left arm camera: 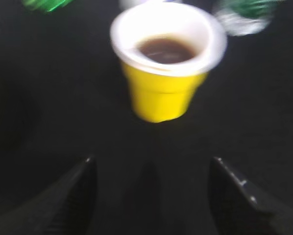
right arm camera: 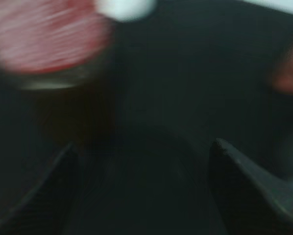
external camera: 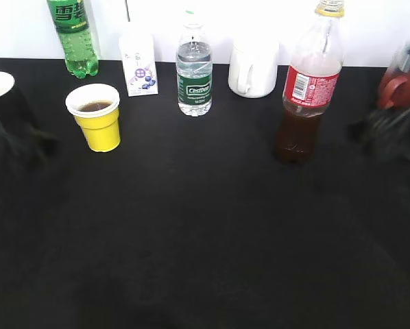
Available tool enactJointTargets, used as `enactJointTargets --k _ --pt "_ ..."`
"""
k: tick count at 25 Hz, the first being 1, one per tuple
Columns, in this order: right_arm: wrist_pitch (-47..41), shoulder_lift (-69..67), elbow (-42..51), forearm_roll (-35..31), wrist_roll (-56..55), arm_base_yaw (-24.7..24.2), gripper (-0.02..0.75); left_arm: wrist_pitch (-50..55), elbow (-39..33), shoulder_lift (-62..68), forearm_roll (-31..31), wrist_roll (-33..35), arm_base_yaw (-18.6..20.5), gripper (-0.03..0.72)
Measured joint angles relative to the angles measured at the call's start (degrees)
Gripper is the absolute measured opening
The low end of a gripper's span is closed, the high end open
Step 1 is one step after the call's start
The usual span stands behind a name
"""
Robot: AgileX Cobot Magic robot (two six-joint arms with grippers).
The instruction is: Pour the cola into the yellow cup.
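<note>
- The tall clear plastic cola bottle with red label stands upright and capped at right rear of the black table.
- The small yellow paper cup holds dark liquid at left; pouring appears complete.
- The left gripper and right gripper are spread apart, holding nothing.

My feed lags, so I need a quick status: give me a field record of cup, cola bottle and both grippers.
cup: small yellow paper cup, upright, dark drink inside
cola: tall clear plastic bottle with red label, upright, yellow cap on, standing free
left gripper: open, empty, short of the cup
right gripper: open, empty, bottle blurred ahead-left
table: black tabletop
</note>
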State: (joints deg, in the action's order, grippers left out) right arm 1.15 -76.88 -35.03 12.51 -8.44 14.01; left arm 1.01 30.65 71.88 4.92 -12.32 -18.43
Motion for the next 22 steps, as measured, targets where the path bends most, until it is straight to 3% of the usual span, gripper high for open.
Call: enactJointTargets --k 3,8,12,17,19,22 --pt "-23.06 5.12 -9.32 -8.92 0.18 0.0 0.605 24.99 8.67 -8.82 -4.92 -0.05 0.0 0.534" --pt "-34.22 27.24 -10.35 -21.87 10.72 0.0 0.595 42.82 10.21 -34.38 -4.39 5.35 0.0 0.524" --pt "-49.74 49.44 -5.05 -21.64 11.72 0.0 0.594 55.97 9.13 -51.09 -3.97 7.48 0.0 0.522" --pt "-62.63 73.51 2.26 -16.73 10.87 0.0 0.594 66.42 4.36 -69.4 -3.65 7.54 0.0 0.521" --pt "-64.25 77.03 4.25 -12.51 8.44 0.0 0.594 67.57 2.45 -72.25 -2.37 7.54 0.0 0.518" --pt "-61.71 77.23 6.14 -11.44 7.61 0.0 0.594 66.89 1.68 -72.3 -1.79 7.54 0.0 0.484"
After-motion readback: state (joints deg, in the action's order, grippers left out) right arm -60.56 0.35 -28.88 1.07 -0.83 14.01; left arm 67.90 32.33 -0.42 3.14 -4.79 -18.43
